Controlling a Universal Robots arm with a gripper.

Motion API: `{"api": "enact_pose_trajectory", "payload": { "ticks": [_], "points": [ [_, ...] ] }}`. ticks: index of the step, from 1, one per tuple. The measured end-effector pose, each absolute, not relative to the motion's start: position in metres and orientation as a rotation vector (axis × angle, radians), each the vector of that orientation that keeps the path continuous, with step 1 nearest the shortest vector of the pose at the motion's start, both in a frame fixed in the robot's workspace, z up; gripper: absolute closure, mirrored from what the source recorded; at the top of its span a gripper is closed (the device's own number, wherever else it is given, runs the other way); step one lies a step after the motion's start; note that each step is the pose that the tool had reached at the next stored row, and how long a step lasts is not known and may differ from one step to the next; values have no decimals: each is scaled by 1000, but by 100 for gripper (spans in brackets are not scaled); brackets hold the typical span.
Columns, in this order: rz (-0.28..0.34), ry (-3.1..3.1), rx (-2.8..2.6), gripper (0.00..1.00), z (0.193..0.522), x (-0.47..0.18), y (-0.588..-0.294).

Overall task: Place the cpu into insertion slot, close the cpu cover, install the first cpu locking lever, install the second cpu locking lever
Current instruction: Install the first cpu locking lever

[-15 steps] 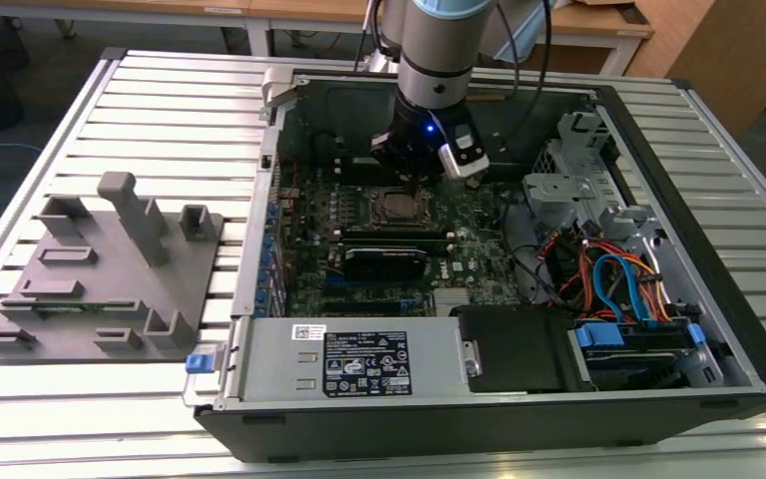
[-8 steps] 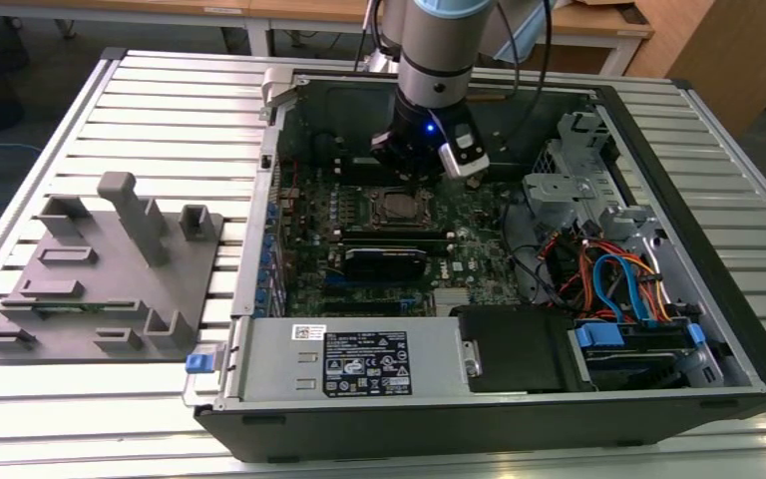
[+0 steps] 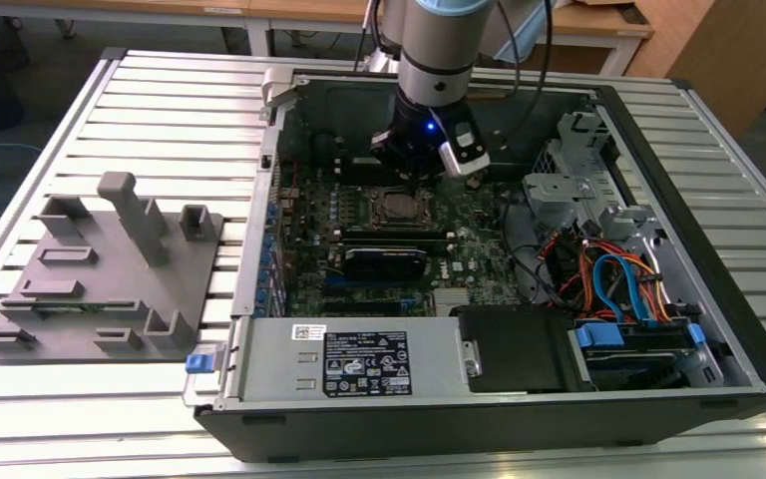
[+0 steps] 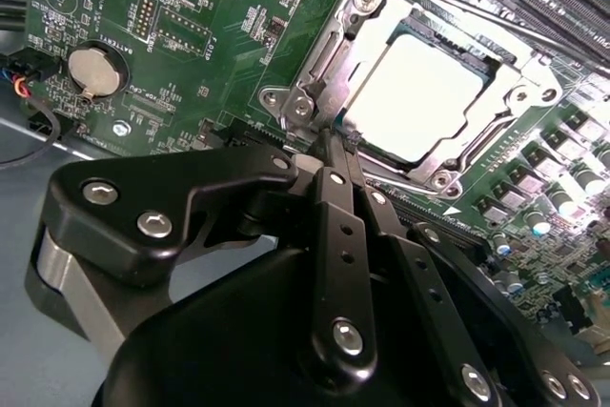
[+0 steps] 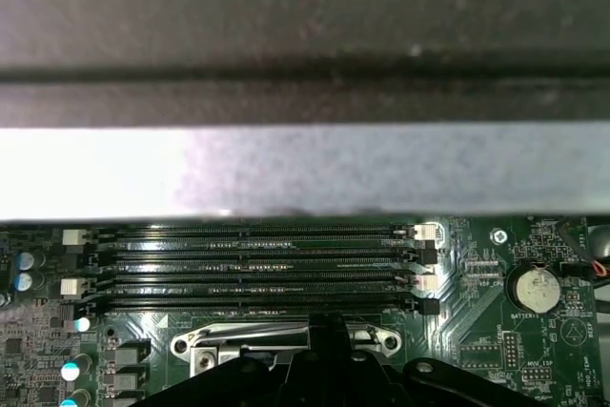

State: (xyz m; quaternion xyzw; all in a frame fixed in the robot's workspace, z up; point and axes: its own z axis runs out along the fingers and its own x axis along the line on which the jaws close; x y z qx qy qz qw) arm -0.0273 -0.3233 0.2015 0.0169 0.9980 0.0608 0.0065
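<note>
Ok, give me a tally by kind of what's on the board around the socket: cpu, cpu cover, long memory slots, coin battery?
cpu: 1
cpu cover: 1
memory slots: 8
coin battery: 1
Total: 11

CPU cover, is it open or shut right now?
Shut: the cpu cover lies flat, framing the cpu, in the second wrist view.
</note>
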Motion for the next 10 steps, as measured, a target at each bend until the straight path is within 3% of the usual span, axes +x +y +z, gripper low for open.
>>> {"api": "enact_pose_trajectory", "payload": {
  "ticks": [10],
  "points": [
    [190, 3122, 53, 89, 203, -27, -323]
  ]
}}
